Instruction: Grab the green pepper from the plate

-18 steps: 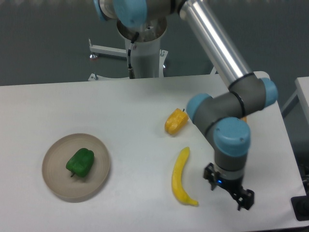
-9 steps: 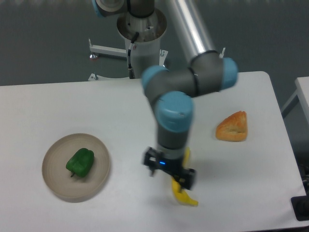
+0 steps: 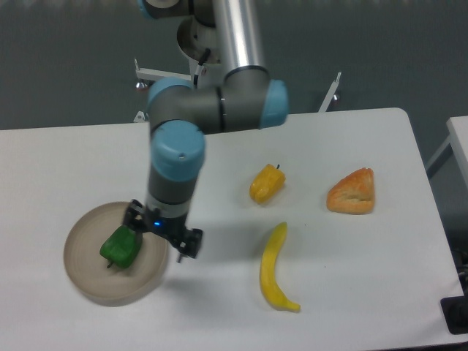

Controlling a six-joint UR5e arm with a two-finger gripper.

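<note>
Arm swung left from over the banana (image 3: 276, 269) to the plate (image 3: 88, 276) since the earlier frame. Gripper (image 3: 162, 234) now hangs over the plate's right rim, jaws apart, nothing held. Green pepper (image 3: 121, 246) lies on the plate just left of the left finger, not between the jaws. Wrist tilts a little off straight down, forearm reaching from far. Yellow pepper (image 3: 266, 183) and bread wedge (image 3: 352, 192) sit right.
</note>
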